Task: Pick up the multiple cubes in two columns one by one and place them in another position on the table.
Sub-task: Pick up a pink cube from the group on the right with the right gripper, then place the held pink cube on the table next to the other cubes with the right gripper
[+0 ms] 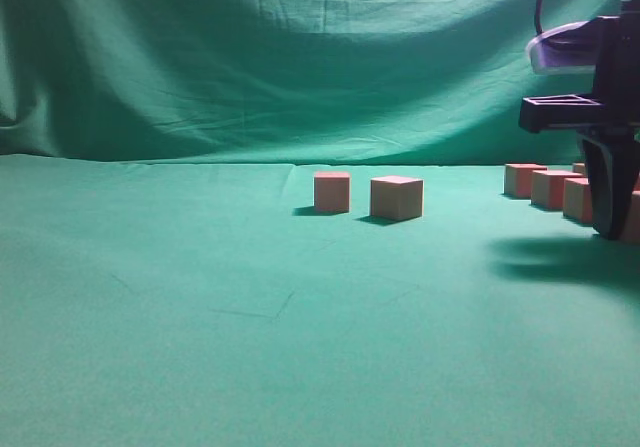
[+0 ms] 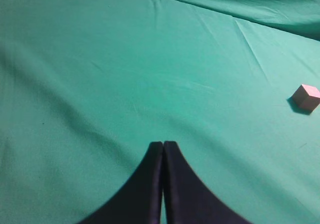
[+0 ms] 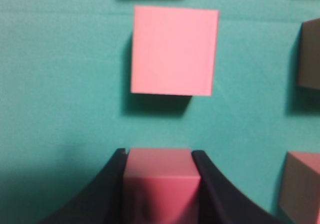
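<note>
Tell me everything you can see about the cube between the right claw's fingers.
The cube is a small plain block with sharp edges, pink on top and a darker reddish pink on the shaded side facing the camera. It sits upright between the two black fingers of the right claw, which press on its left and right sides. Green table cloth lies around it. It is not lifted.

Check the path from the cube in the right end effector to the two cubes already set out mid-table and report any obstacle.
Nothing visible blocks it. The right end effector is shut on a cube at the table's right edge; bare green cloth lies between it and the two placed cubes. Neighbouring cubes sit close beside the grasp.
</note>
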`<state>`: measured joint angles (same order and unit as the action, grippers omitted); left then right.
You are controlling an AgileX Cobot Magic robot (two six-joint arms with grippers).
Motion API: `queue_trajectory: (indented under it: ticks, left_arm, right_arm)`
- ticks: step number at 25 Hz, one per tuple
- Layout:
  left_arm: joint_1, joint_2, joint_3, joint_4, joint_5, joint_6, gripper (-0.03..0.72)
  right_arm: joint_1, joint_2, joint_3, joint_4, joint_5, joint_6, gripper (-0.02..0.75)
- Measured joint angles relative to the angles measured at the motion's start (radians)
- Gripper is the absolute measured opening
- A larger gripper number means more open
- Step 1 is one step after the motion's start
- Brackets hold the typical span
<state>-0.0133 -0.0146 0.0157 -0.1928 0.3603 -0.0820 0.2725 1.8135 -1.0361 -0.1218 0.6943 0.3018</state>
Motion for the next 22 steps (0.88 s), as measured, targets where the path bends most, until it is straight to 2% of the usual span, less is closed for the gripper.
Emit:
queue_trajectory:
  ticks: [5, 9, 14, 22]
  left_arm:
    - [0.0, 0.0, 0.0, 0.0, 0.0, 0.0, 0.0]
    - [0.0, 0.0, 0.0, 0.0, 0.0, 0.0, 0.0]
    - [0.0, 0.0, 0.0, 0.0, 0.0, 0.0, 0.0]
    - [0.0, 0.0, 0.0, 0.0, 0.0, 0.0, 0.0]
  right_arm:
    - [0.0, 0.006, -0.044, -0.009, 0.049, -0.004, 0.264]
    - [0.02, 0.006, -0.156, 0.017, 0.188, -0.081, 0.264]
    - [0.134, 0.006, -0.332, 0.032, 0.349, -0.135, 0.264]
    - [0.339, 0.058, -0.631, 0.035, 0.427, -0.136, 0.264]
